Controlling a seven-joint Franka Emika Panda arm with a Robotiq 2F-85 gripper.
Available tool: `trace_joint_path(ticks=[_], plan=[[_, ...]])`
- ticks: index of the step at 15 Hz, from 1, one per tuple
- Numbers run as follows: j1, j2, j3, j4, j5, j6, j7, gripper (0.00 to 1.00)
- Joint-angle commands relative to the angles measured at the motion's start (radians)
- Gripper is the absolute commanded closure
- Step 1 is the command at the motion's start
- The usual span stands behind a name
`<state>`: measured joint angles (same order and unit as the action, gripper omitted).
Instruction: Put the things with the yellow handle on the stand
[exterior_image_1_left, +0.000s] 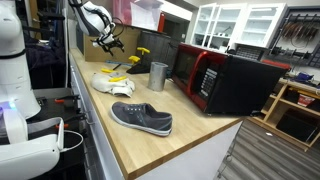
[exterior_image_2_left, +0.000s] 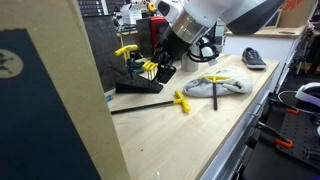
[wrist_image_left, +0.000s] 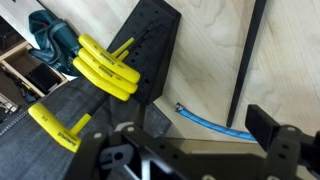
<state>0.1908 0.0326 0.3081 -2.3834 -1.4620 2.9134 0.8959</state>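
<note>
Hand hovers over the stand, fingers spread wide and holding nothing. Three keys sit in the stand side by side, their yellow handles parallel. A fourth key shows just apart; whether it is seated I cannot tell. One loose key lies flat on the worktop near the cloth, so I judge the job mostly done. Its long black shaft points from the handle away from the cloth, past the stand's foot.

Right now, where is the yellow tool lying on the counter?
In an exterior view, the yellow tool lies between the black stand and the crumpled cloth.
</note>
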Motion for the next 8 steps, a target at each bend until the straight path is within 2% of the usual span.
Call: trace_joint_path(ticks=[1,5,8], plan=[[-0.002,-0.001,0.002,-0.048,0.113,0.017,-0.042,0.00],[-0.016,0.003,-0.003,-0.126,0.306,0.078,-0.110,0.00],[-0.031,0.013,-0.004,-0.159,0.465,0.114,-0.208,0.00]])
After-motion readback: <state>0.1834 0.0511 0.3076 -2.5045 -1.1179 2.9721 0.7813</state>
